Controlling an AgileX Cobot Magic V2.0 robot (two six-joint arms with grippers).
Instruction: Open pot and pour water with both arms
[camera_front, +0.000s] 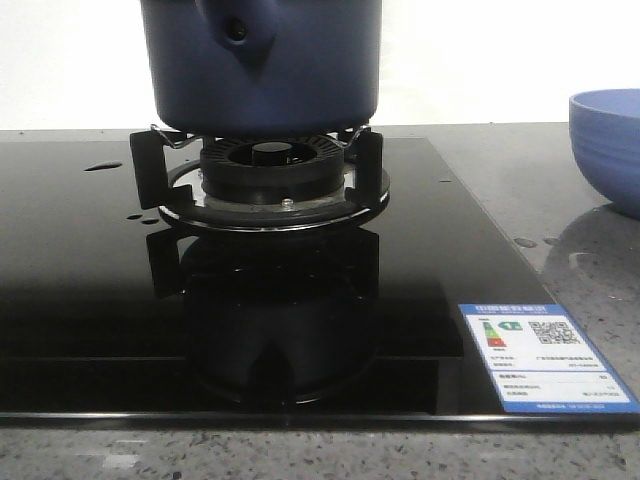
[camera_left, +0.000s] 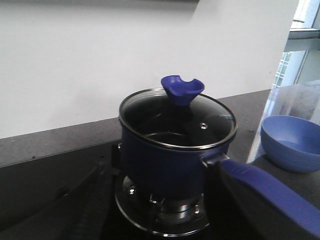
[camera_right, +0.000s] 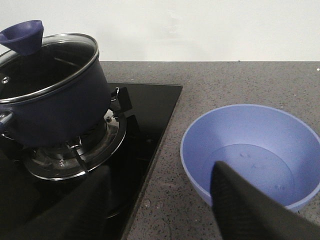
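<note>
While the pot (camera_left: 175, 150) sits on the burner (camera_front: 262, 180) of the black hob (camera_front: 80, 290) with its glass lid (camera_left: 177, 120) in place, the task looks to be at its very start: nothing has been opened or poured. The pot stands toward the far edge of the worktop, its handle (camera_left: 270, 192) pointing toward the near side, and the light-blue bowl (camera_right: 252, 152) waits on the grey counter (camera_right: 200, 80) near the right edge. A few drops of water (camera_front: 103, 166) shine on the hob's left side.

Next, I judge, one arm must take the lid by its blue knob (camera_left: 182, 89) and lift it straight off, while the other grasps the handle to tip the pot toward the bowl.

Both grippers are empty and touch nothing. The left gripper (camera_left: 155, 220) has its fingers spread wide apart, framing the pot from a distance. The right gripper (camera_right: 155, 210) is likewise spread, its dark fingers either side of the gap between hob and bowl.
</note>
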